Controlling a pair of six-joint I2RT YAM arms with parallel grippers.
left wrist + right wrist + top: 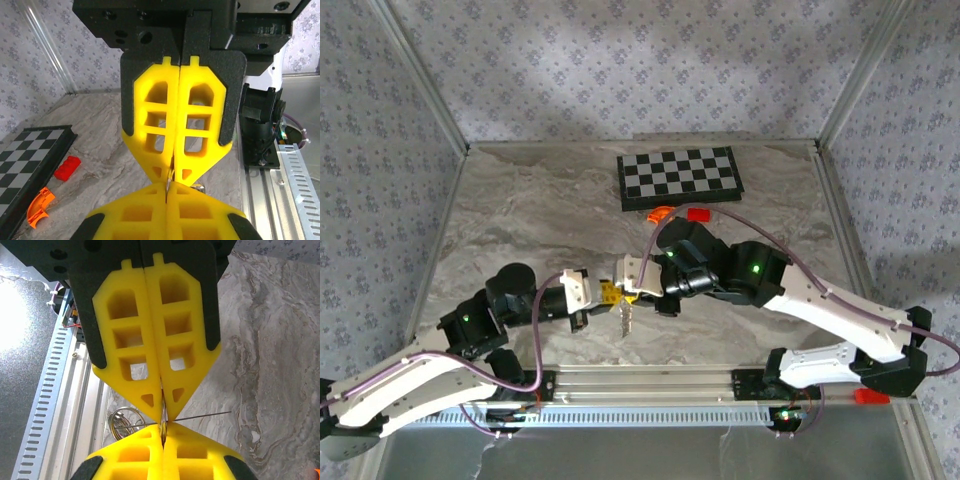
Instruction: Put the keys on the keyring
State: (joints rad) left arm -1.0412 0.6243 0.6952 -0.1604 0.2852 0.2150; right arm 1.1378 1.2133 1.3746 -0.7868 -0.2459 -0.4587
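Note:
My two grippers meet tip to tip above the near middle of the table, the left gripper [608, 293] coming from the left and the right gripper [634, 289] from the right. Both are shut on a thin silvery ring seen edge-on, the keyring [170, 175], pinched between the yellow fingers. In the right wrist view the right gripper [163, 432] faces the left gripper [162, 412], with silvery wire loops [125, 422] beside them. A silvery key [625, 319] hangs below the fingertips. In the left wrist view the left gripper [166, 194] sits under the right gripper [173, 170].
A black-and-white chessboard [680, 178] lies at the back of the table. In front of it are an orange curved piece [660, 212] and a red block [698, 214]. A metal rail [650, 382] runs along the near edge, just below the hanging key.

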